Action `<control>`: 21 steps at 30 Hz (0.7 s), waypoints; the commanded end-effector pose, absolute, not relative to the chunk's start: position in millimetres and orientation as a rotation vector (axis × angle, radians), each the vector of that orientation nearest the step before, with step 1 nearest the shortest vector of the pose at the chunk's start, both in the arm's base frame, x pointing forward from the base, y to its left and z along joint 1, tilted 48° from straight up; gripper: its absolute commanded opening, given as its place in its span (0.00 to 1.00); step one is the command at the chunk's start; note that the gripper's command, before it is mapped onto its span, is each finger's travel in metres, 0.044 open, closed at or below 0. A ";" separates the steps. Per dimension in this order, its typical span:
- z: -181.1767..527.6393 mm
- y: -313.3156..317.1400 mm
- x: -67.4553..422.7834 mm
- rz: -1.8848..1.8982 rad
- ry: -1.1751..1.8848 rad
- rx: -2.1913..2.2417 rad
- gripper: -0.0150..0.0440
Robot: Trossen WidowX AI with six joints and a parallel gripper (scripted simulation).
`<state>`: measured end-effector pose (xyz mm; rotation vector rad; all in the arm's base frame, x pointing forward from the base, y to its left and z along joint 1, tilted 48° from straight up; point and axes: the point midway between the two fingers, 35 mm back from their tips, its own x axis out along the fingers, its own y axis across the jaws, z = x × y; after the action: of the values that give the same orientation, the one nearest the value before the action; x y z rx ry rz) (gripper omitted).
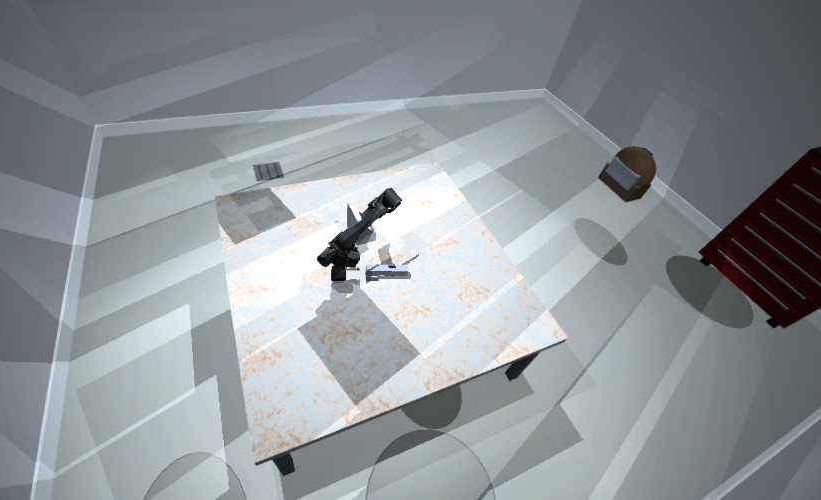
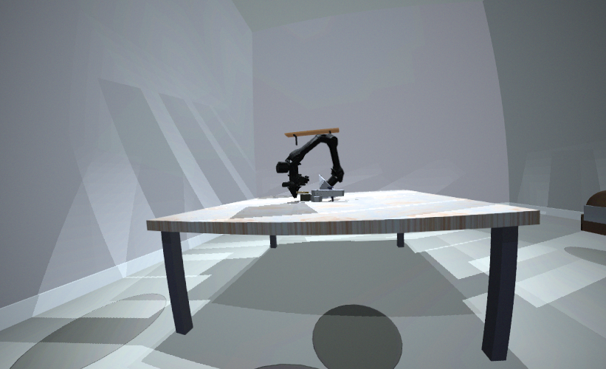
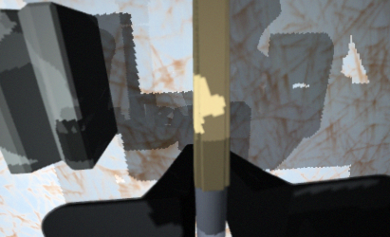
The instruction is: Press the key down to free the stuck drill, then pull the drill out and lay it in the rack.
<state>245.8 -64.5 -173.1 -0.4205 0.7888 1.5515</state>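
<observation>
One slim drill [image 3: 211, 71] runs up the middle of the wrist frame, a stiff straight rod, tan along most of its length and grey at the bottom end where my fingers are clamped on it. I judge it light and rigid, smooth enough to slip or swivel, so holding low on the shank and keeping it straight seems wise. It hangs free above the marbled table [image 3: 378, 43]. At the left of the frame sits a dark grey block [image 3: 46, 90]. In the top view a pale block [image 1: 388, 270] lies just left of centre.
</observation>
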 end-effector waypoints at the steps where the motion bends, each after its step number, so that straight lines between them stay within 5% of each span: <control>1: -170.7 -66.7 246.5 1.551 0.788 -0.428 0.25; 21: -167.9 -70.0 245.2 1.550 0.788 -0.429 0.25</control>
<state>244.3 -67.9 -170.1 -0.4201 0.7891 1.5514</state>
